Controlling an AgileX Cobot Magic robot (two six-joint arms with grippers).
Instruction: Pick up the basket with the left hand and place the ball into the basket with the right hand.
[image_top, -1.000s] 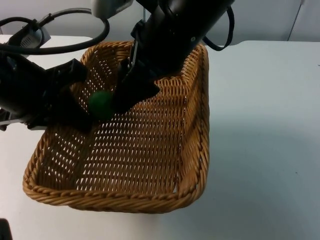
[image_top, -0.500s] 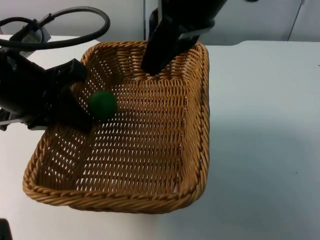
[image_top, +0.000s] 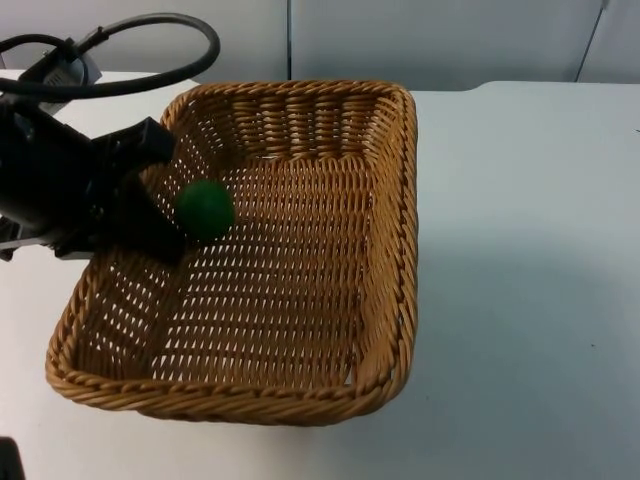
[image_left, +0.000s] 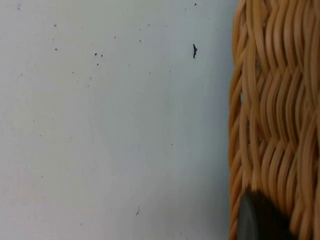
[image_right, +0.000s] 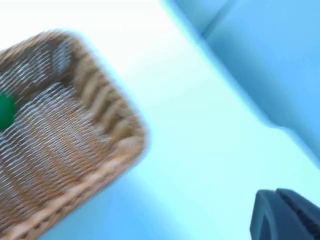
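Ball (image_top: 206, 209), green and probably light and soft, lies inside the stiff woven basket (image_top: 400, 250) near its left wall, where the left tool (image_top: 150, 225) is closed on the rim, while the right tool (image_right: 285, 215), shut and empty, is above the counter (image_top: 520, 250).

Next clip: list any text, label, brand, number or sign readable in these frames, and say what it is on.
None: no text can be read anywhere in these views.
The wicker basket and the green ball inside it carry no label or print.
The left gripper at the basket's rim shows no marking.
The white table bears only dark specks, not writing.
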